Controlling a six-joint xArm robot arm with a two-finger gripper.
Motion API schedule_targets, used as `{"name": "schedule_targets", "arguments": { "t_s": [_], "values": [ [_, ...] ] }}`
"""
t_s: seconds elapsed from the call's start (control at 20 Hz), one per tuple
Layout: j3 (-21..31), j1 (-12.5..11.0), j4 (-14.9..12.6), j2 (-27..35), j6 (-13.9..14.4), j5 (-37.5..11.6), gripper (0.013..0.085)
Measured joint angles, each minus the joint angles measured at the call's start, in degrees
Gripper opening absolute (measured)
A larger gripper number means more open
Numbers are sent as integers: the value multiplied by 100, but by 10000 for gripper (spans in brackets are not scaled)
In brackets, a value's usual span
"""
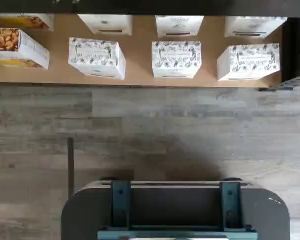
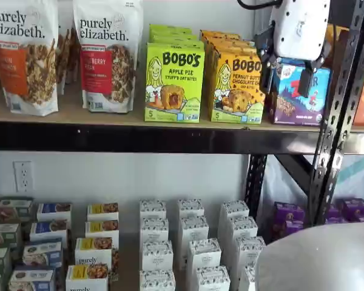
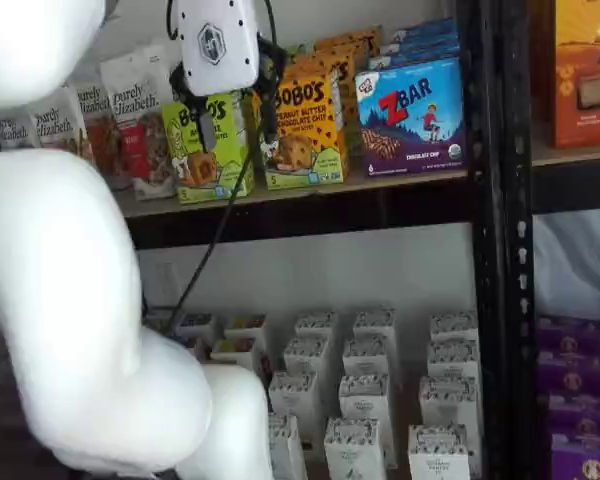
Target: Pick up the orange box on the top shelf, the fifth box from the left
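Observation:
The orange box (image 2: 235, 85) stands upright on the top shelf (image 2: 109, 118), between a lime-green Bobo's box (image 2: 173, 82) and a blue-purple ZBar box (image 2: 300, 97). It shows in both shelf views (image 3: 305, 125), with more orange boxes behind it. My gripper (image 2: 287, 76) hangs in front of the shelf at box height, white body above, black fingers down. A gap shows between the fingers and nothing is in them. In a shelf view the gripper (image 3: 235, 125) overlaps the green box (image 3: 195, 150). The wrist view does not show the orange box.
Purely Elizabeth bags (image 2: 106, 54) stand left on the top shelf (image 3: 310, 190). A black perforated upright (image 2: 333, 121) stands right of the ZBar box (image 3: 410, 115). Small white boxes (image 1: 176, 59) fill the lower level. A dark mount with teal brackets (image 1: 175, 210) shows in the wrist view.

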Motion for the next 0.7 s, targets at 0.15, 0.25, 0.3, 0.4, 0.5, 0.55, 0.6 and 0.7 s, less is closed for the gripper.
{"name": "schedule_targets", "arguments": {
  "t_s": [0.15,0.25,0.3,0.4,0.5,0.55,0.6,0.7],
  "values": [
    [313,-201,265,-319,-127,-554,850],
    [334,-220,298,-336,-144,-613,850],
    [329,-212,287,-334,-141,-610,850],
    [328,-168,224,-328,-118,-625,850],
    [344,-112,132,-325,-91,-700,850],
    [346,-91,89,-310,-83,-746,850],
    [343,-50,5,-276,-64,-819,850],
    [349,-22,-96,-201,-59,-1028,850]
  ]
}}
